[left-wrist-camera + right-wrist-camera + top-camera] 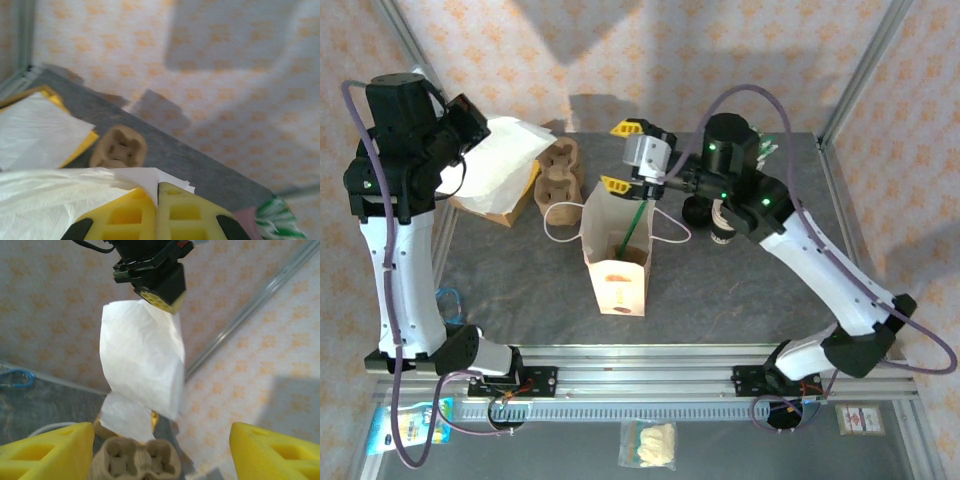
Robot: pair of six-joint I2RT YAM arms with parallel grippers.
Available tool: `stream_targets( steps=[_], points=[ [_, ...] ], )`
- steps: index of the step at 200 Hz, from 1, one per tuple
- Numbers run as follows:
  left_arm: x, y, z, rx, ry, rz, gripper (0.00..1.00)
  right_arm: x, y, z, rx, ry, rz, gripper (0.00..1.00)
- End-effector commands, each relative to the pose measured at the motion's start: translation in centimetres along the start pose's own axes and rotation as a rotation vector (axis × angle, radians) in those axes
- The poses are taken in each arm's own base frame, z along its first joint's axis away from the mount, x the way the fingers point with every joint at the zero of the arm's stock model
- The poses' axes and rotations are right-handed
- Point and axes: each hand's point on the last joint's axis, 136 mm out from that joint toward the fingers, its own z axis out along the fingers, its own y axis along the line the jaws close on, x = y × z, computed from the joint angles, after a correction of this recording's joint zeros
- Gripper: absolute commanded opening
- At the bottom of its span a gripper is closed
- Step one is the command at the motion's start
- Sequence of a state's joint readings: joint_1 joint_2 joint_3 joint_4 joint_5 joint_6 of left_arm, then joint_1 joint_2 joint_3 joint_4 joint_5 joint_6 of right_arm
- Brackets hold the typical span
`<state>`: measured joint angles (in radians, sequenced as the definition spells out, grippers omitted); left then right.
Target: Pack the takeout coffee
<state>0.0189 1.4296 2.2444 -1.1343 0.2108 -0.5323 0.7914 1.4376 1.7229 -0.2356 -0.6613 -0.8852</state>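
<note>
The right gripper [619,156] is hanging wide open and empty just above the mouth of the paper bag [617,265], which is holding a green straw [635,225]. The coffee cup [722,230] is sitting to the right of those fingers beside the right forearm, seemingly upright and nearer this arm. The left gripper [157,192] is pinching a white napkin [45,200].

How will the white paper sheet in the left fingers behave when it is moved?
The white paper sheet hangs twisted and creased below the left fingers, so it is probably floppy and very light. It looks thin, so it may swing or tear if moved fast.
</note>
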Motion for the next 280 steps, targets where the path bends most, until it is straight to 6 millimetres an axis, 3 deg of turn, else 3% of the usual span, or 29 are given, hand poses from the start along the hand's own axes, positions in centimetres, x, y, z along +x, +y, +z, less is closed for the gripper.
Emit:
stream_targets(
  steps=[1,32,72,98,121,192,225,274,280],
  points=[
    [1.7,-3.1,-1.3,0.12,0.072,0.047,0.0,-3.8,-0.8,1.0,0.007,-0.135,0.069,0.75],
    [3.8,-7.5,-2.4,0.269,0.119,0.084,0.0,-4.6,-1.9,2.6,0.016,-0.166,0.145,0.78],
    [5.9,-10.4,-3.8,0.365,0.146,0.113,0.0,-4.3,-3.4,4.6,0.056,-0.151,0.189,0.79],
    [6.4,-11.5,-4.4,0.396,0.136,0.12,0.0,-3.4,-3.4,5.5,0.039,-0.105,0.228,0.78],
    [6.3,-11.9,-4.7,0.404,0.123,0.125,0.0,-1.5,-2.8,5.9,0.035,-0.023,0.262,0.76],
    [6.4,-12.4,-5.1,0.416,0.116,0.138,0.0,2.7,-2.3,5.1,0.109,0.128,0.318,0.64],
    [6.3,-12.3,-5.3,0.416,0.109,0.134,0.0,2.8,-1.7,4.7,0.088,0.145,0.313,0.43],
    [6.3,-12.7,-5.1,0.427,0.102,0.129,0.0,1.5,-1.6,3.1,0.091,0.115,0.295,0.0],
    [6.2,-12.9,-5.1,0.432,0.099,0.127,0.0,1.5,-1.5,2.8,0.094,0.114,0.292,0.0]
  ],
)
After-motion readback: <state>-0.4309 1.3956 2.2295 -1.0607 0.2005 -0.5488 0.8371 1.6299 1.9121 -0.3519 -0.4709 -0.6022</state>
